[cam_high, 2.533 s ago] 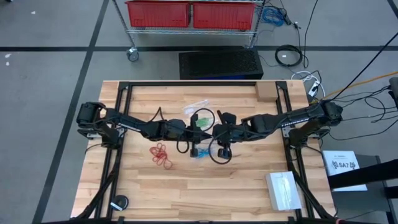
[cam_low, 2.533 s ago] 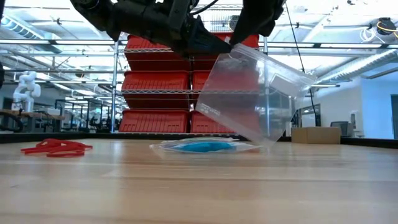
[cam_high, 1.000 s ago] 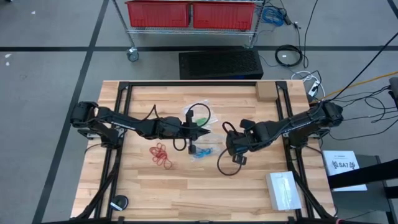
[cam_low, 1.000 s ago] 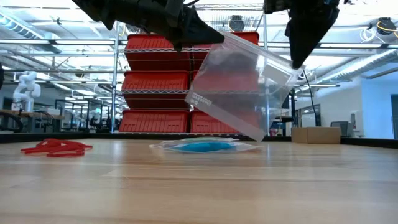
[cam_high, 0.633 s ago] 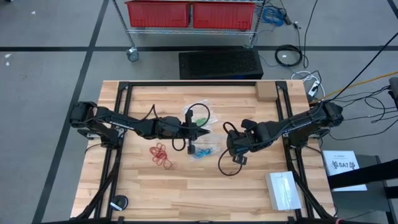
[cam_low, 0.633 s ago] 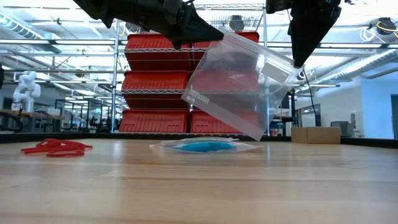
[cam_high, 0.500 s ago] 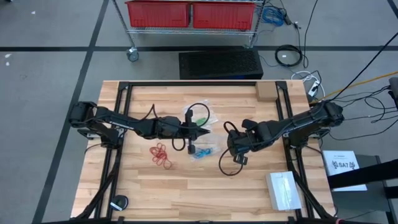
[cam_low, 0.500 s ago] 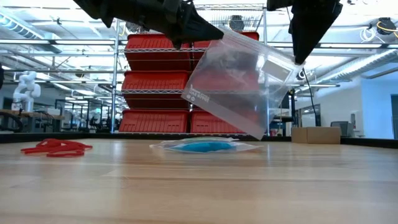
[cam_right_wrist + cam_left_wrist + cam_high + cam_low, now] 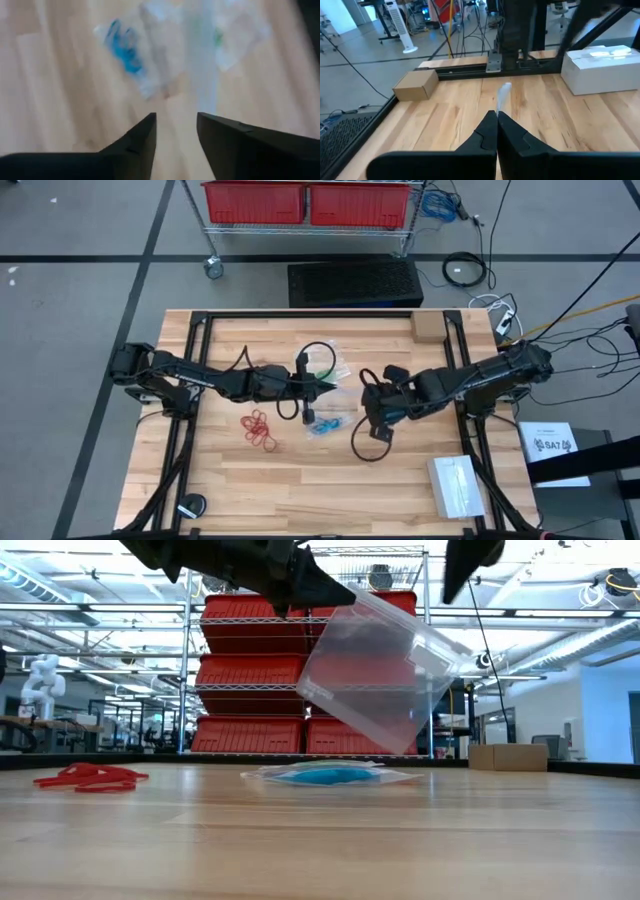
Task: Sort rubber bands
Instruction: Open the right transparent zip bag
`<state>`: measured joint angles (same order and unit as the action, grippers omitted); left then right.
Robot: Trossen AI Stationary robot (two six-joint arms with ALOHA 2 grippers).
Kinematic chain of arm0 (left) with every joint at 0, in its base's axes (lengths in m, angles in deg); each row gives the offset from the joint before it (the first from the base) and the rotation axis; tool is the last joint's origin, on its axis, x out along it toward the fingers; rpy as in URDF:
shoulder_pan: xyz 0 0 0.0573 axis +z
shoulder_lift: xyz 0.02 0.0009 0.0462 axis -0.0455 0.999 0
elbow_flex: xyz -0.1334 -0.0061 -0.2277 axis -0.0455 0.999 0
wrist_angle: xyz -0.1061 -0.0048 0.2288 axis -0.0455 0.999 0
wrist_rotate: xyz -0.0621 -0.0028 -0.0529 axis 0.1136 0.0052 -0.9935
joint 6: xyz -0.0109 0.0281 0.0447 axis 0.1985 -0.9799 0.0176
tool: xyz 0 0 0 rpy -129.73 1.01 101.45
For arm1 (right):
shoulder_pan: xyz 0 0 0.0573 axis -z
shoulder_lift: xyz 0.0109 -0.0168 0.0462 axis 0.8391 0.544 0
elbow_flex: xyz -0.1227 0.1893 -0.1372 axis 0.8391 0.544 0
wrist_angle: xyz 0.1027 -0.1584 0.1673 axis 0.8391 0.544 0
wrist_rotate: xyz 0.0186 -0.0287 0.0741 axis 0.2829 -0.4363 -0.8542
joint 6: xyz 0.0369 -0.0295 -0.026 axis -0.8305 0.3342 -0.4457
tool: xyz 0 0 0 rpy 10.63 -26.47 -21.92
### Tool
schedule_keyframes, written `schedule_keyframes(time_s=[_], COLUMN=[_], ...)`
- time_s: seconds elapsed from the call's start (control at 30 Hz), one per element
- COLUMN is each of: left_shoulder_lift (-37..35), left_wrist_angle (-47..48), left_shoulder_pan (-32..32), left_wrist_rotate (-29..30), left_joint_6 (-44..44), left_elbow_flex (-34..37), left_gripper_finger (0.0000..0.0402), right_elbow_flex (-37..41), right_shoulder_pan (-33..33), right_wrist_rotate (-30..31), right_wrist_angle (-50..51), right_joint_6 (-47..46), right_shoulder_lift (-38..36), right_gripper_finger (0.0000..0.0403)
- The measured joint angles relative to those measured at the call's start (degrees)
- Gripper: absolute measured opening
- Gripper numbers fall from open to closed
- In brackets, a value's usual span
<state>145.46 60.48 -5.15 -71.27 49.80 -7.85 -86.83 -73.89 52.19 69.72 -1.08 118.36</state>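
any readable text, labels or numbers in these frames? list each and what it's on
"SA7" or close to it, with a small mark beside it: on the white sheet off the table's right edge, high view; small, so the reading is uncertain.
Small white print along the lower edge of the clear plastic bag held up by the left gripper: too small to read.
Cardboard box and white box: no print visible.

Overhead and table-level views share the table (image 9: 300,480); wrist cameras look close.
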Motion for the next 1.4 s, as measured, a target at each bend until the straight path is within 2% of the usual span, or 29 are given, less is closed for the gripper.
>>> schedule_keyframes(time_s=[0.07, 0.17, 0.23, 0.47, 0.77, 1.4], left_shoulder_lift=[0.0, 0.0, 0.1, 0.1, 0.2, 0.2], left_wrist_angle=[0.2, 0.2, 0.2, 0.2, 0.4, 0.4], left_shoulder_pan=[0.0, 0.0, 0.0, 0.0, 0.0, 0.0], left_wrist_rotate=[-0.2, -0.4, -0.4, -0.5, -0.6, -0.6], left_joint_6=[0.0, 0.0, 0.0, 0.1, 0.2, 0.6], left_elbow_flex=[0.0, 0.0, 0.0, 0.0, 0.0, 0.0], left_gripper_finger=[0.0, 0.0, 0.0, 0.0, 0.0, 0.0], right_elbow_flex=[0.0, 0.0, -0.1, -0.1, 0.0, 0.0], right_shoulder_pan=[0.4, 1.0, 1.7, 4.6, 5.2, 4.6], right_wrist_rotate=[3.1, 6.3, 7.3, 4.2, 3.8, 3.8], right_wrist_angle=[-1.5, -5.1, -7.1, -9.2, -10.3, -9.2], right_joint_6=[2.7, 6.9, 9.9, 13.7, 14.4, 9.9], right_shoulder_lift=[0.0, 0.0, 0.0, 1.3, 2.8, 6.4], right_gripper_finger=[0.0096, 0.0029, 0.0009, 0.0002, 0.0, 0.0])
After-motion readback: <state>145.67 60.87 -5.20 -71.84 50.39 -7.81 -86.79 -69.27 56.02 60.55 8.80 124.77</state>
